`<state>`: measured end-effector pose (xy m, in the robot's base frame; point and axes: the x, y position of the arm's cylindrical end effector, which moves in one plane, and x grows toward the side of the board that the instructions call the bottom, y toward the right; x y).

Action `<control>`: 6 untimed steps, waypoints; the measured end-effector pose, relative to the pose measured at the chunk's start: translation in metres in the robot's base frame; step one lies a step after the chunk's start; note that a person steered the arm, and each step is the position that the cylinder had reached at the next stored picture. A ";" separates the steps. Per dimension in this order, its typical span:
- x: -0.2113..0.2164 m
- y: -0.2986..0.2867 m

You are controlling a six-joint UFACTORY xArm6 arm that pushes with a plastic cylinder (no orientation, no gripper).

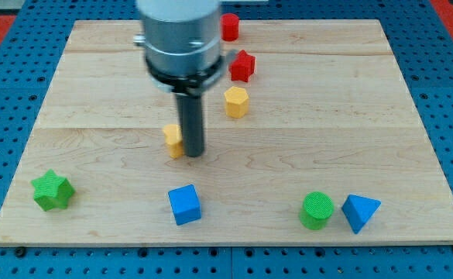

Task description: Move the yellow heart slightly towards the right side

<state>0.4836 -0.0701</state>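
Observation:
The yellow heart [173,139] lies left of the board's middle, partly hidden behind the rod. My tip [193,153] rests on the board right beside the heart, on its right side, touching or nearly touching it. A yellow hexagon [236,101] sits up and to the right of the tip.
A red star [242,66] and a red cylinder [230,27] lie near the view's top. A green star [53,191] is at the bottom left, a blue cube [185,204] at the bottom middle, a green cylinder [317,211] and a blue triangle [360,212] at the bottom right. The wooden board [365,116] ends on all sides.

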 end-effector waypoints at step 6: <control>-0.065 -0.050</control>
